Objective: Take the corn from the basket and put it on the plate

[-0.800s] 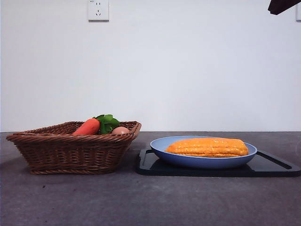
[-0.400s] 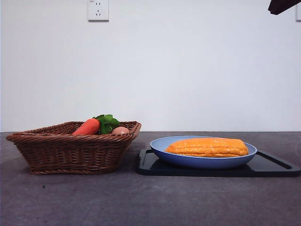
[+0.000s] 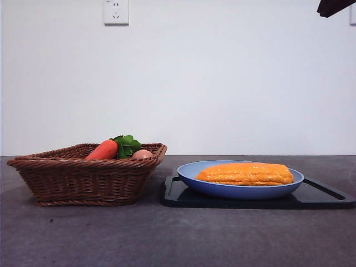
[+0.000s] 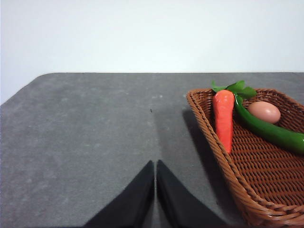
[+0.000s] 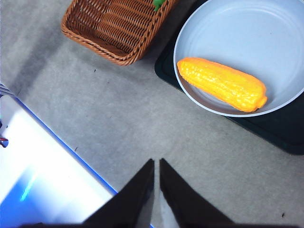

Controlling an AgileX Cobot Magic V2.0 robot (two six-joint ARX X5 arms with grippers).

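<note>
The corn (image 3: 245, 174) (image 5: 222, 83), a long yellow-orange cob, lies in the light-blue plate (image 3: 186, 172) (image 5: 247, 28) to the right of the brown wicker basket (image 3: 83, 181) (image 4: 251, 166) (image 5: 114, 23). My left gripper (image 4: 155, 164) is shut and holds nothing, hovering over bare table beside the basket. High above the table, my right gripper (image 5: 156, 161) is also shut and holds nothing, well back from the plate. A black tip (image 3: 334, 6) of an arm shows at the top right corner of the front view.
The plate rests on a flat black tray (image 3: 328, 197) (image 5: 280, 128). A carrot (image 3: 103, 150) (image 4: 223, 118) with green leaves, a green vegetable (image 4: 270, 130) and an egg (image 3: 142, 154) (image 4: 264, 111) lie in the basket. A white and blue surface (image 5: 42, 175) borders the table.
</note>
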